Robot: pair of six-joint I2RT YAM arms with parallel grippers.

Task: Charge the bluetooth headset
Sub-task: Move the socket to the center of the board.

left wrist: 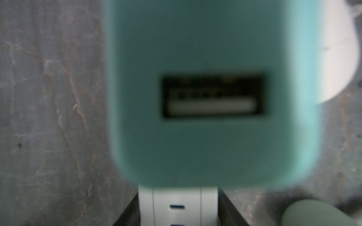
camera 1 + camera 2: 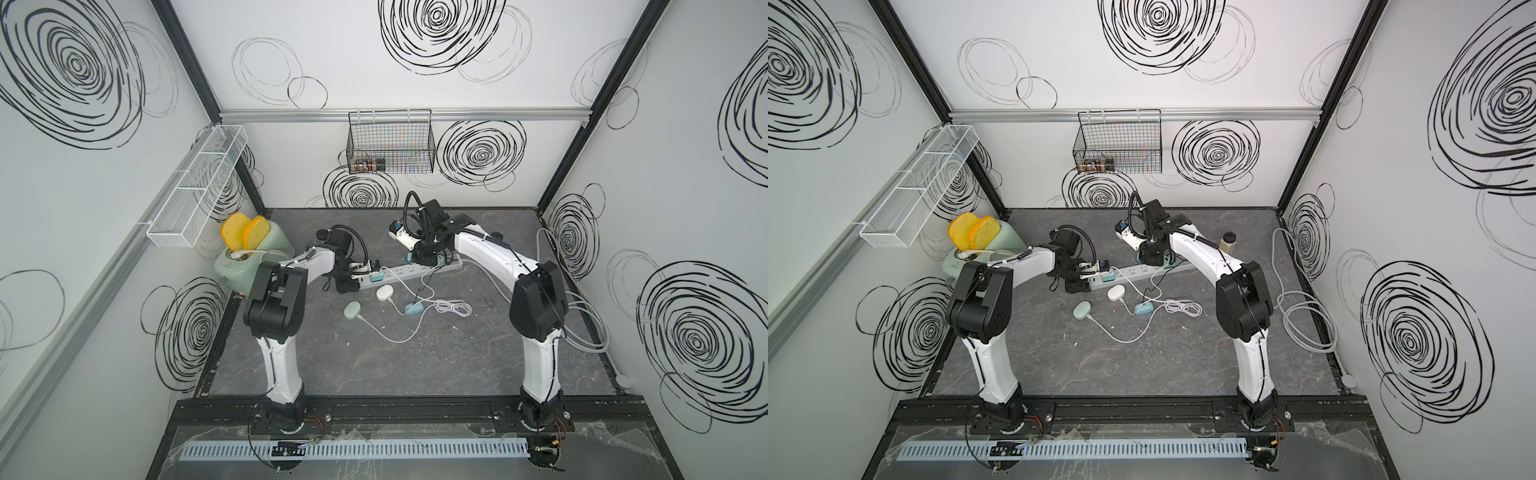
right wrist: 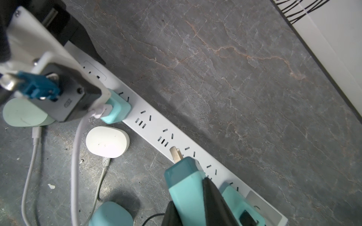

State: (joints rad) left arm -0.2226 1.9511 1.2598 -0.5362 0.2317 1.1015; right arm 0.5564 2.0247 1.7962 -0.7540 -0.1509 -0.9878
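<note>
Over the white power strip (image 2: 401,273) on the table (image 2: 374,374), near the strip's right-arm end, your right claw (image 3: 189,192) is clenched on a teal USB adapter (image 3: 182,176). The adapter is tilted so its metal prongs (image 3: 175,154) point at the strip's sockets without being seated. Just past that claw you can see another teal adapter (image 3: 240,202) standing in a socket of the strip. At the strip's opposite end your left claw (image 1: 178,203) straddles the strip, with black fingers (image 1: 228,213) on either side, but you cannot tell whether it is squeezing or released. A third teal adapter (image 3: 117,109) is plugged into the strip just beside that claw; its USB port (image 1: 212,95) fills the left wrist view, blurred. The headset cases lie on the side of the strip toward the arm bases. A white earbud case (image 2: 384,292) sits just beside the strip. A green earbud case (image 2: 352,310) and a blue earbud case (image 2: 414,308) lie a little farther out, with a white cable (image 2: 392,340) trailing among them.
</note>
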